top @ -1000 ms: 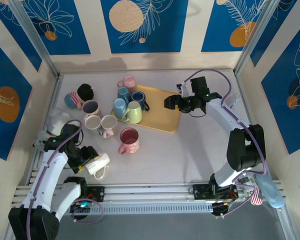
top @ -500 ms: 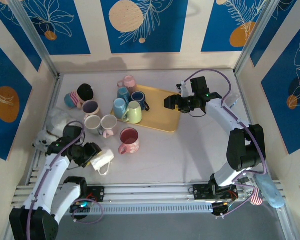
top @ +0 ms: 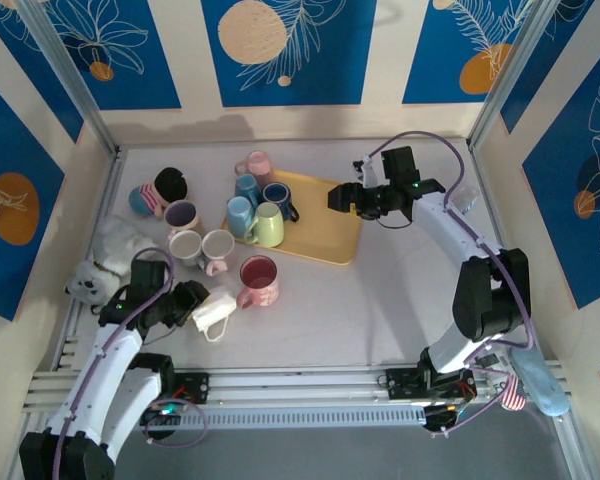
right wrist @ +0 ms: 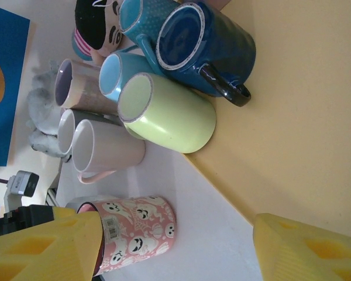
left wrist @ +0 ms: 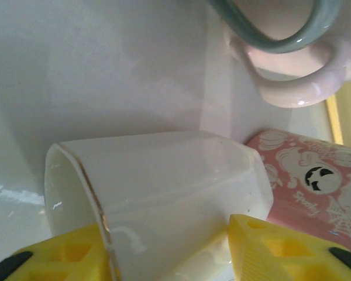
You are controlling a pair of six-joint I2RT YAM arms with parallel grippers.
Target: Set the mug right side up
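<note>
The white mug point(top: 216, 307) lies tilted in my left gripper point(top: 200, 306), which is closing on it, left of the pink ghost mug point(top: 258, 281). Its handle points toward the table's front edge. In the left wrist view the white mug point(left wrist: 164, 187) lies on its side between the yellow fingers point(left wrist: 275, 252), rim to the left and base toward the pink ghost mug point(left wrist: 316, 175). My right gripper point(top: 340, 200) is open above the yellow tray point(top: 325, 238), holding nothing; the right wrist view has it point(right wrist: 175, 252) wide apart over the table.
Several mugs crowd the tray's left end and the table beside it: a lime green one point(top: 267, 226), a dark blue one point(top: 278, 198), a pale pink one point(top: 218, 248). A plush toy point(top: 105, 265) lies by the left wall.
My left gripper has pushed the white mug away from the front edge, up and right toward the pink ghost mug. The right gripper has shifted slightly toward the back.
</note>
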